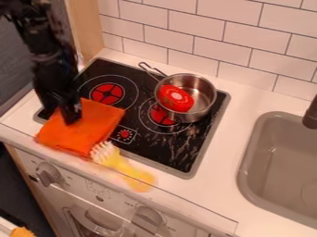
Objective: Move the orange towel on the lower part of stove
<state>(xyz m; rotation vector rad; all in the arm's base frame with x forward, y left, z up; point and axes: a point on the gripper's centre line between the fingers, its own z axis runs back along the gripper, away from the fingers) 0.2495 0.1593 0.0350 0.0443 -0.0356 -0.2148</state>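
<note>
At the bottom of the frame there is the white oven front with its knobs. Behind it, on the near edge of the white table, lies a yellow brush, its white bristles close to the right corner of the towel; if they touch, I cannot tell.

The orange towel is at the left of the frame, folded to a flat pad, partly over the lower left corner of the black stove and partly on the table. I judge it light and soft, not fragile and hardly slippery. It will bend and hang when it is lifted, and a thin pinch may open the fold or take only the upper layer. Better is to hold it near the middle, with all the layers together; a slow drag would also be possible, but it could push the brush.

The claw is over the upper left half of the towel, with its tip at the cloth. It is open; whether it grips the cloth, I cannot tell.

Farther, in the upper middle, a metal pot with a red object inside stands on the stove, well away from the towel.
</note>
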